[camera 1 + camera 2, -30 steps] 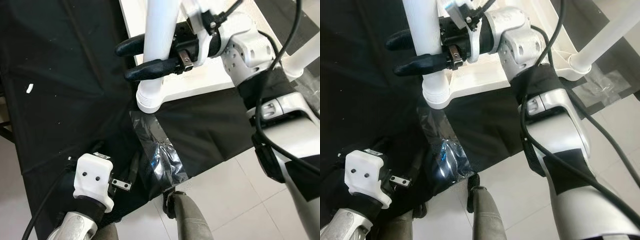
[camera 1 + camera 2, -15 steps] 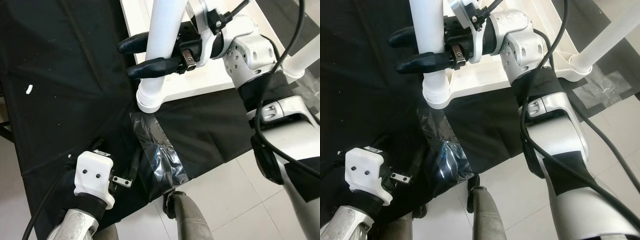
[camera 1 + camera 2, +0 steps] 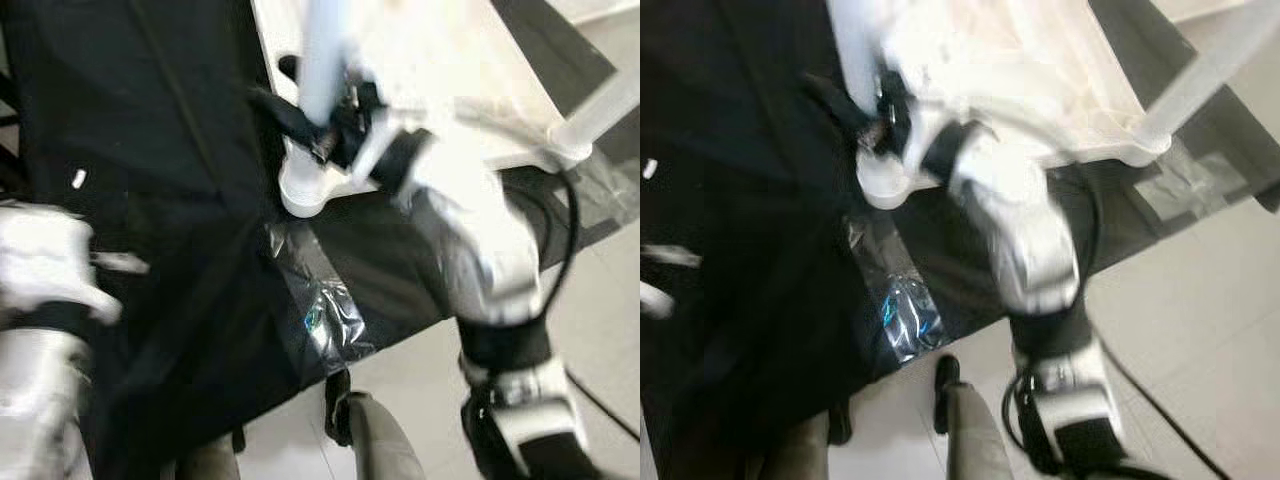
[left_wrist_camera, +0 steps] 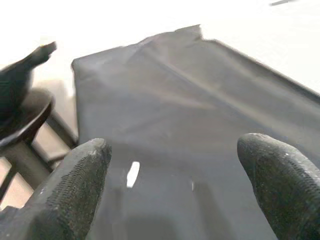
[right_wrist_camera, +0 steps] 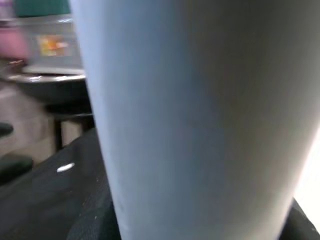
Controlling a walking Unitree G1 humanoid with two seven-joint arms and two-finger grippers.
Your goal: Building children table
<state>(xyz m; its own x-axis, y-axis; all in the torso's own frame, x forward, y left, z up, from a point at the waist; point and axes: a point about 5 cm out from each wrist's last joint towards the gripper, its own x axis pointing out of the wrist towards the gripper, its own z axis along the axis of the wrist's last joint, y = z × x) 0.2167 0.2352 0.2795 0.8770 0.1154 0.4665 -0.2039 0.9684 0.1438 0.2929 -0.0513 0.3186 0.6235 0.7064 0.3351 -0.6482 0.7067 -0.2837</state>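
The white children's table [image 3: 450,60] lies upside down on a black cloth [image 3: 170,110]. One white leg [image 3: 322,60] stands up from its corner socket [image 3: 303,190]. My right gripper [image 3: 300,115] is clamped around this leg just above the socket, and the leg [image 5: 200,120] looms close between its fingers in the right wrist view. The head views are blurred. My left gripper [image 4: 180,165] hangs open over the black cloth [image 4: 190,115], its fingers [image 4: 75,175] wide apart with nothing between them. The left arm [image 3: 45,270] is at the left edge.
A second white leg [image 3: 605,95] rises at the table's right corner. Crinkled clear plastic [image 3: 325,320] lies on the cloth's near edge. A small white piece [image 3: 78,179] rests on the cloth at left. Pale tiled floor [image 3: 430,400] lies near my feet.
The head views are now blurred. My left arm has risen from low centre to the left edge. My right gripper sits lower on the leg, nearer the socket.
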